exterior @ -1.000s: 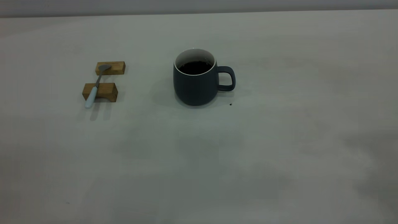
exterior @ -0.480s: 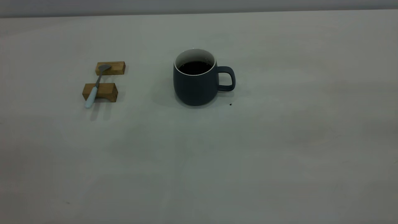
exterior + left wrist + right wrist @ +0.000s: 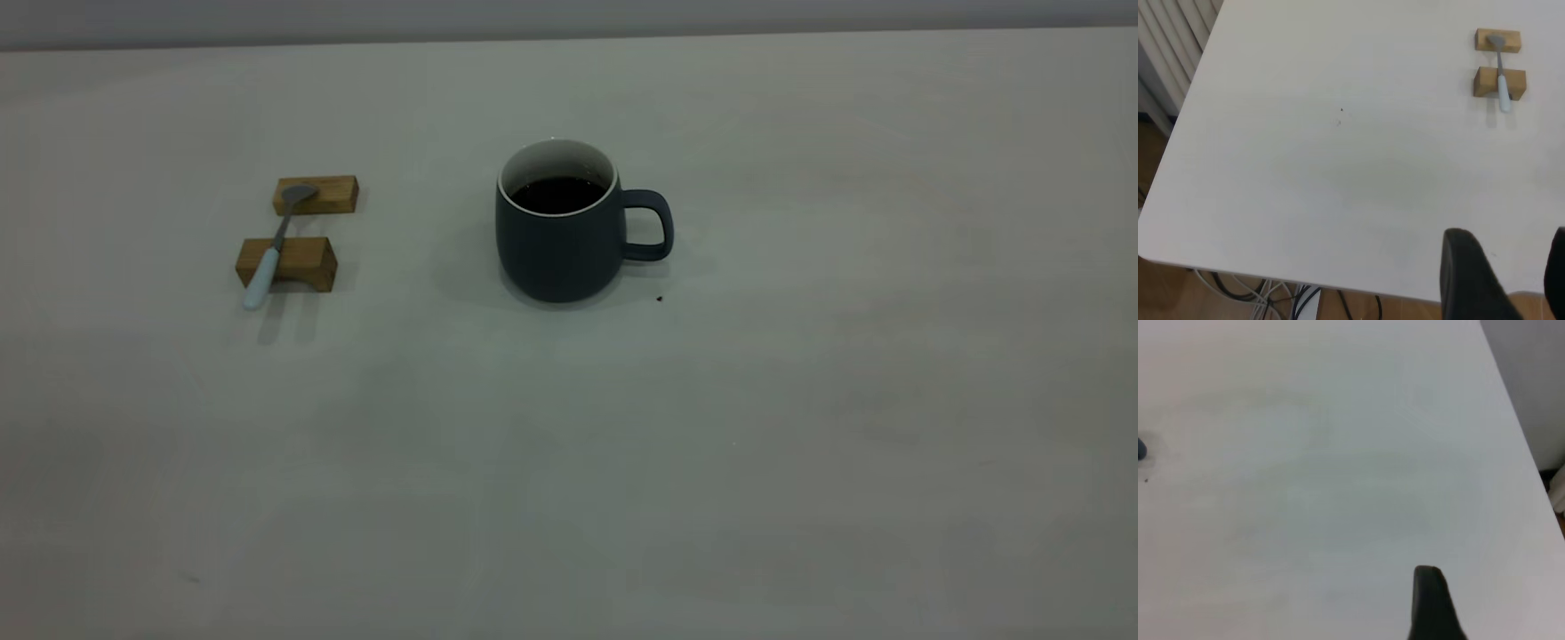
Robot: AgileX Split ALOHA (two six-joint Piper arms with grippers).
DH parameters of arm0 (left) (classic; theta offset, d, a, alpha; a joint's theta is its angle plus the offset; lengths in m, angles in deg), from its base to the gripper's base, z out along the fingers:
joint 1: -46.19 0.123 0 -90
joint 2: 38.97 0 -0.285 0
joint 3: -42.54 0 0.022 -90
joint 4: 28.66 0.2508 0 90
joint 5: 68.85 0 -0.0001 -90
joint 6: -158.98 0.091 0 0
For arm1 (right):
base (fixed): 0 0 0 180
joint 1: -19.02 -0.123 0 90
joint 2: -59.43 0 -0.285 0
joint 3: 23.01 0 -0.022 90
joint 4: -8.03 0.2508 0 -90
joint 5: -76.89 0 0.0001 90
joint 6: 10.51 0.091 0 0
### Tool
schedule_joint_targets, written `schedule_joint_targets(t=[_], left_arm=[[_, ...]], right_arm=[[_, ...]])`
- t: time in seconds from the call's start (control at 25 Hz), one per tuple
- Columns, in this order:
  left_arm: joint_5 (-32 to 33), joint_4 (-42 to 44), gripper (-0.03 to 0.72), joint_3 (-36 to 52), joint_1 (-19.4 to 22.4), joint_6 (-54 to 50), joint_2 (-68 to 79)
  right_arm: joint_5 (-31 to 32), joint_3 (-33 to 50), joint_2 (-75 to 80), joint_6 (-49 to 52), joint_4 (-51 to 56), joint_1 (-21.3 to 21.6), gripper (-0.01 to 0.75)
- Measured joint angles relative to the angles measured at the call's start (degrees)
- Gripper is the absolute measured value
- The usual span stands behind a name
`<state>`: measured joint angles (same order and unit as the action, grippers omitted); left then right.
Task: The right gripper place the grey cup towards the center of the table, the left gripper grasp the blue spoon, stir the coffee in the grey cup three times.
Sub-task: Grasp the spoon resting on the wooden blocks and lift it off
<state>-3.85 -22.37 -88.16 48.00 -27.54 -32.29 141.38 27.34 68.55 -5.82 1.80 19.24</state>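
Gaping left hand (image 3: 1503,280), touching nothing.

One grey cup (image 3: 556,240) stands on the bench (image 3: 800,427), holding one pool of coffee (image 3: 557,193). One blue spoon (image 3: 271,253) lies across two wooden blocks (image 3: 316,194) at the cup's nine o'clock. One dark speck (image 3: 659,299) sits at the cup's four o'clock.

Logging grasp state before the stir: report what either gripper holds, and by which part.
Nothing is held. The slim pale-blue-handled metal spoon lies across two tan wooden blocks; the rounded dark grey mug stands alone. The left gripper is open over the table edge.
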Motion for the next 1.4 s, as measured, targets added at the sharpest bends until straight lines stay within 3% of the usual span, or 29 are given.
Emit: schedule_joint_targets(t=[1.2,1.4], left_arm=[[-0.2,0.0,0.359,-0.1,0.0,-0.2,0.2],[-4.2,-0.1,0.359,-4.2,0.0,-2.8,10.5]], right_arm=[[0.2,0.0,-0.1,0.2,0.0,0.0,0.511],[0.2,0.0,-0.1,0.2,0.0,0.0,0.511]])
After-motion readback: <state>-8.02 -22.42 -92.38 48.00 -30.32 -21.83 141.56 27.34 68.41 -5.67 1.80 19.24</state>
